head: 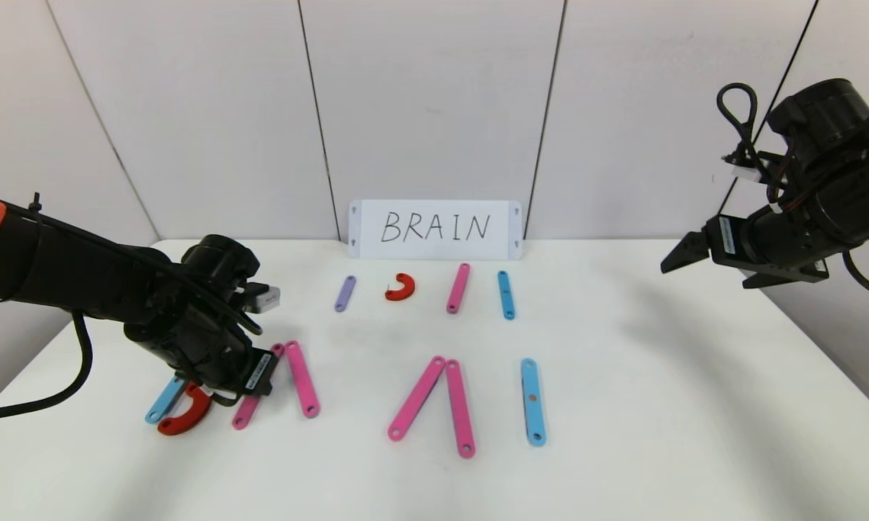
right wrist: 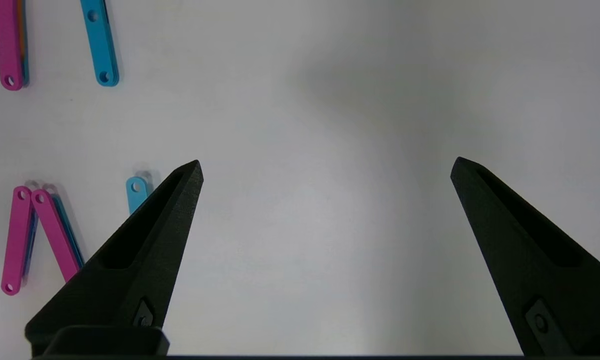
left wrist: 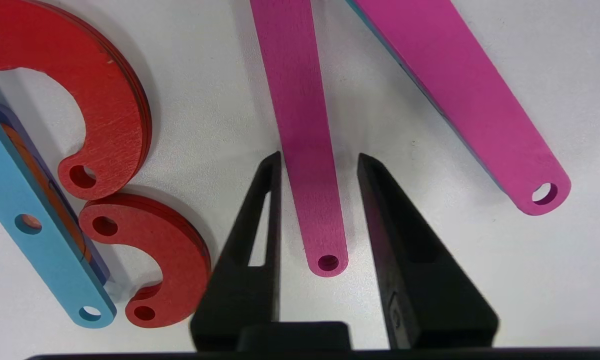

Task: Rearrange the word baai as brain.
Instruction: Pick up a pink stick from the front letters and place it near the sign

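The word lies in the front row of the white table (head: 658,405). At the left are a light-blue strip (head: 163,401) with red arcs (head: 186,416), then two pink strips (head: 248,411) (head: 302,378). Two more pink strips (head: 416,398) (head: 459,407) meet in a peak at the middle, and a light-blue strip (head: 532,401) lies to their right. My left gripper (head: 257,376) is low over the left group. In the left wrist view it (left wrist: 319,160) is open, its fingers either side of one pink strip's (left wrist: 304,100) holed end, with small gaps. My right gripper (head: 684,253) is open and empty, held high at the right.
A back row holds a purple strip (head: 344,293), a small red arc (head: 400,286), a pink strip (head: 458,288) and a light-blue strip (head: 506,294). A white card (head: 434,229) reading BRAIN leans on the wall. The left wrist view shows two red arcs (left wrist: 115,115) (left wrist: 175,260).
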You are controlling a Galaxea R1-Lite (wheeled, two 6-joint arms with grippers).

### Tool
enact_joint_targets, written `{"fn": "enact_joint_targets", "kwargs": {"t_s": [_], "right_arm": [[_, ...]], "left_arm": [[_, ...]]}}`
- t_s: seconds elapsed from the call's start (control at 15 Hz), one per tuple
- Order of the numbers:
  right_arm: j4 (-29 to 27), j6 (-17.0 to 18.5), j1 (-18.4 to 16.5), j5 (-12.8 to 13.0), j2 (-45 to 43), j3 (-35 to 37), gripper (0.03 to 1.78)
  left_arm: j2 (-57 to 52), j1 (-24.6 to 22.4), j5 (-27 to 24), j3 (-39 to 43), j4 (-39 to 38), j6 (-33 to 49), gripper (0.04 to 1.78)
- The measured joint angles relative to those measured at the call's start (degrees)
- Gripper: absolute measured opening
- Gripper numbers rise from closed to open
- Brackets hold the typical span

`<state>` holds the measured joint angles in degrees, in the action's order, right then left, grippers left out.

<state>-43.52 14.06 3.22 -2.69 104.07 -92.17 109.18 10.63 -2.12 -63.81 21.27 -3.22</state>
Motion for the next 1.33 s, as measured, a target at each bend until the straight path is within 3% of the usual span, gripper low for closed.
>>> {"fn": "enact_joint_targets", "kwargs": {"t_s": [0.13,0.6,0.8,1.0,1.33], "right_arm": [[0.0,0.0,0.0,0.0,0.0,0.0,1.74],[0.0,0.0,-0.1,0.0,-0.1,0.0,1.74],[0.0,-0.1,0.0,0.1,-0.1,0.1,1.74],[0.0,-0.1,0.1,0.2,0.0,0.1,1.74],[-0.1,-0.4,0.6,0.2,0.3,0.3,1.74]], "left_arm": [[-0.1,0.0,0.0,0.0,0.0,0.0,0.29],[0.0,0.0,0.8,-0.4,-1.1,0.4,0.27],[-1.2,0.0,1.0,-0.6,-8.3,3.6,0.27],[-2.2,-0.5,5.2,-0.9,-17.1,5.1,0.27],[1.4,-4.7,8.6,-8.6,-20.3,5.3,0.27]]}}
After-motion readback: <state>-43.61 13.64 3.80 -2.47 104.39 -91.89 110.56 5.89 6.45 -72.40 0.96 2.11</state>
